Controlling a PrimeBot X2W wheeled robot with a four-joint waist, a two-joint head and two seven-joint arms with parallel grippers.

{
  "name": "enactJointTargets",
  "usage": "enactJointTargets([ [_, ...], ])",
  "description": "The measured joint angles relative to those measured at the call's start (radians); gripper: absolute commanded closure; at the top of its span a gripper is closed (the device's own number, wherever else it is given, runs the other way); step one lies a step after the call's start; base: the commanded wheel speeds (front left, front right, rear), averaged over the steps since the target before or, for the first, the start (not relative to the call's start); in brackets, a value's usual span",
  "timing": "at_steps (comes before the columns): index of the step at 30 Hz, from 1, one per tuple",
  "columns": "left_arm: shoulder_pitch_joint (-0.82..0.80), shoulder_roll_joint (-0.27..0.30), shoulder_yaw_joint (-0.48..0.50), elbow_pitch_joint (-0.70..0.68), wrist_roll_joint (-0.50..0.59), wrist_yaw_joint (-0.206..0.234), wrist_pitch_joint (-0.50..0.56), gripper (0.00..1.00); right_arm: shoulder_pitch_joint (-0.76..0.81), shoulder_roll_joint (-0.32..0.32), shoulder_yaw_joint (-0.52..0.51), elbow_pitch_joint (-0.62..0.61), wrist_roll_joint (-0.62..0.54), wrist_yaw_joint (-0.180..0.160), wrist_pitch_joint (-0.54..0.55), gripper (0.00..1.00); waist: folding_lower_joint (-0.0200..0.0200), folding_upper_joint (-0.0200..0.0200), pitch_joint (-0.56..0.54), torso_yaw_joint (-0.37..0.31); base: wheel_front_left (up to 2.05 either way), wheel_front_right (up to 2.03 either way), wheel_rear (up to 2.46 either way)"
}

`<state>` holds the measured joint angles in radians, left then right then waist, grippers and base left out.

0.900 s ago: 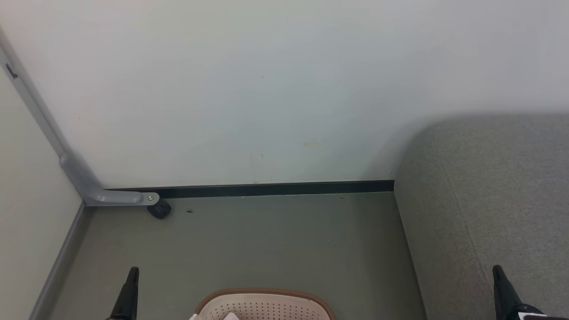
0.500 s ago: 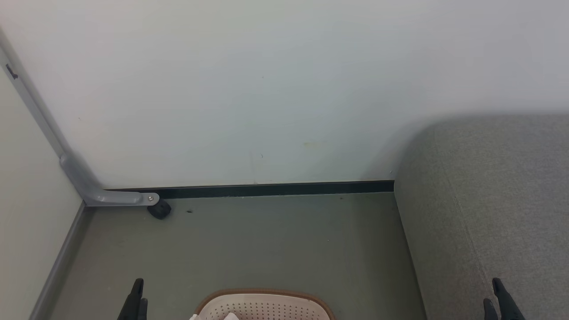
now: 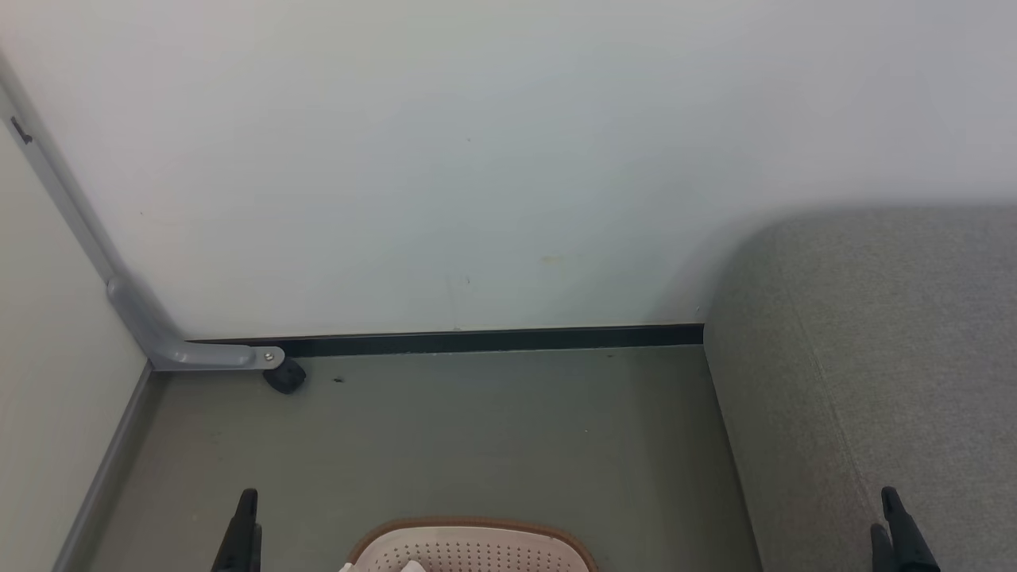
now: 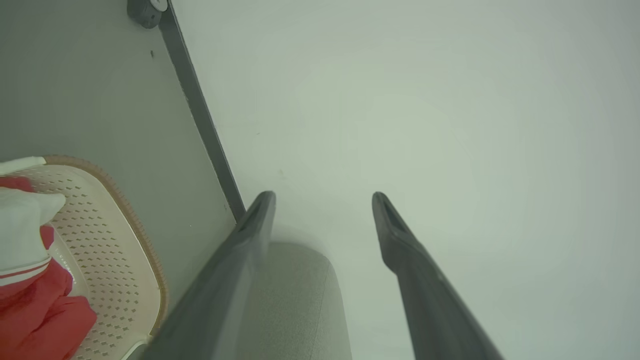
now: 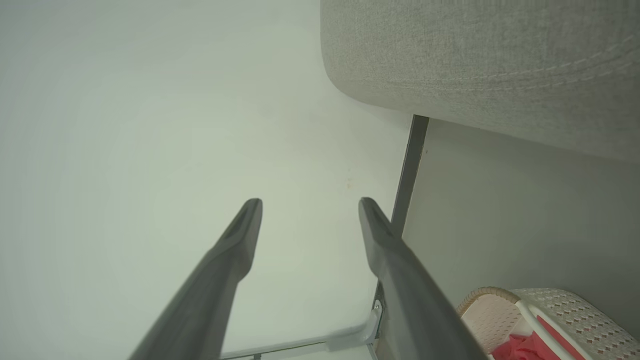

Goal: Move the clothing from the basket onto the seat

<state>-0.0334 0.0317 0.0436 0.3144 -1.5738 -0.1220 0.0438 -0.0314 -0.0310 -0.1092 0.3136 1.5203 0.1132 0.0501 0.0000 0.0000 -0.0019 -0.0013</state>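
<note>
The basket (image 3: 477,526), cream with a brown rim, stands on the floor at the bottom middle of the head view. The left wrist view shows the basket (image 4: 125,260) holding the red and white clothing (image 4: 35,310); the right wrist view catches the basket (image 5: 565,310) and a bit of the clothing (image 5: 520,347). The grey-green seat (image 3: 890,357) is to the right; the wrist views show the seat (image 4: 295,300) and the seat (image 5: 475,65). My left gripper (image 3: 248,516) hangs left of the basket, and my right gripper (image 3: 883,512) is over the seat. Both the left gripper (image 4: 324,200) and the right gripper (image 5: 310,205) are open and hold nothing.
A pale wall (image 3: 477,159) with a black baseboard (image 3: 477,339) closes the far side. At the left stands a panel (image 3: 48,357) on a grey metal foot with a black caster (image 3: 284,375). Grey-green floor (image 3: 477,429) lies between wall and basket.
Both grippers have dropped a little at the bottom edge and opened, so that two fingers of each now show. The basket and the seat have stayed put.
</note>
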Motion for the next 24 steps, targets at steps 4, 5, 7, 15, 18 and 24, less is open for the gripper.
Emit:
enactJointTargets([
  [4, -0.002, 0.007, -0.015, -0.002, 0.044, 0.000, -0.021, 0.00, 0.000, -0.013, 0.015, -0.008, -0.050, 0.000, -0.019, 0.00, 0.0001, 0.0000, -0.001, -0.001, 0.00, 0.00, 0.00],
  [5, -0.003, 0.009, -0.018, -0.002, 0.053, 0.000, -0.022, 0.00, -0.001, -0.017, 0.020, -0.010, -0.067, 0.000, -0.026, 0.00, 0.0000, 0.0000, -0.001, -0.001, 0.00, 0.00, 0.00],
  [7, -0.005, 0.013, -0.024, -0.002, 0.089, 0.000, -0.032, 0.00, -0.001, -0.025, 0.030, -0.012, -0.099, 0.000, -0.030, 0.00, 0.0001, 0.0000, -0.001, -0.001, 0.00, 0.00, 0.00],
  [15, -0.024, 0.032, -0.037, -0.013, 0.212, 0.020, -0.063, 0.00, -0.007, -0.079, 0.089, -0.022, -0.280, -0.030, -0.065, 0.00, 0.0001, 0.0000, -0.004, -0.002, 0.00, 0.00, 0.00],
  [18, -0.026, 0.033, -0.040, -0.027, 0.277, 0.036, -0.073, 0.00, -0.019, -0.095, 0.111, -0.025, -0.343, -0.044, -0.075, 0.00, 0.0000, 0.0000, -0.005, -0.003, 0.00, 0.00, 0.00],
  [24, -0.027, 0.055, -0.070, -0.046, 0.411, 0.062, -0.093, 0.00, -0.022, -0.121, 0.152, -0.037, -0.454, -0.070, -0.097, 0.00, 0.0000, 0.0000, -0.010, -0.004, 0.00, 0.00, 0.00],
])
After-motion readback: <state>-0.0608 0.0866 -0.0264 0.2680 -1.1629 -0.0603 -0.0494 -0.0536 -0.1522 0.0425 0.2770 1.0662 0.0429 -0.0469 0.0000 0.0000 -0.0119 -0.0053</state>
